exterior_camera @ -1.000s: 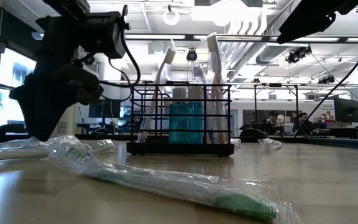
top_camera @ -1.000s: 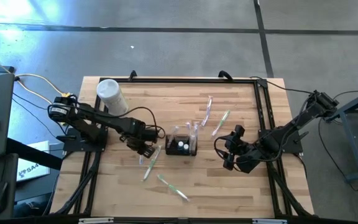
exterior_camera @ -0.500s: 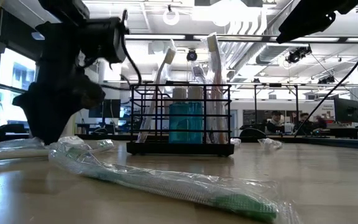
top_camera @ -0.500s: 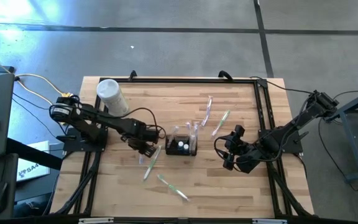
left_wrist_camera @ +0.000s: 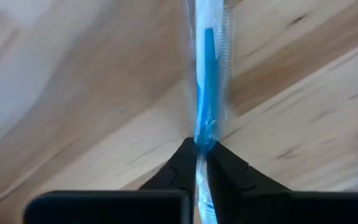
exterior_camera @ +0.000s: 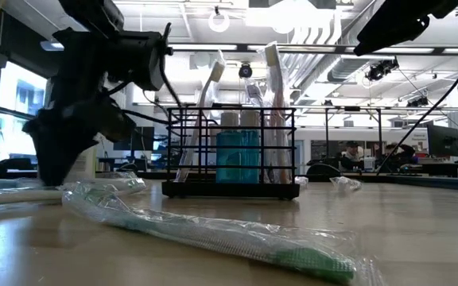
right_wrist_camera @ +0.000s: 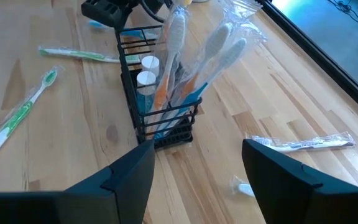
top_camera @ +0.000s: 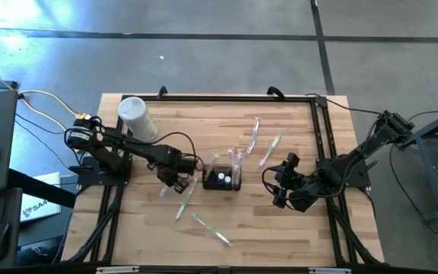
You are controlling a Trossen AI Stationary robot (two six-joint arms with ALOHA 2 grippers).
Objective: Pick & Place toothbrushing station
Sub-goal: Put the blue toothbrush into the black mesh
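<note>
Black wire caddy (top_camera: 222,177) stands at the centre of the high view on the wooden table (top_camera: 143,236), holding wrapped toothbrushes upright and two white-capped tubes (right_wrist_camera: 146,71); in the low view the caddy (exterior_camera: 230,151) occupies the middle of the frame. The left gripper (top_camera: 178,180), just left of the caddy in the high view, is closed on a blue wrapped toothbrush (left_wrist_camera: 206,93), its fingertips (left_wrist_camera: 182,163) pinching the clear wrapper against the table. A green toothbrush (top_camera: 184,201) lies just below this gripper, another (top_camera: 211,229) toward the lower centre, and two more (top_camera: 263,141) lie in the upper right of the table. A white cylinder (top_camera: 136,118) stands at the upper left. The right gripper (top_camera: 277,183) waits right of the caddy, jaws apart and holding nothing.
</note>
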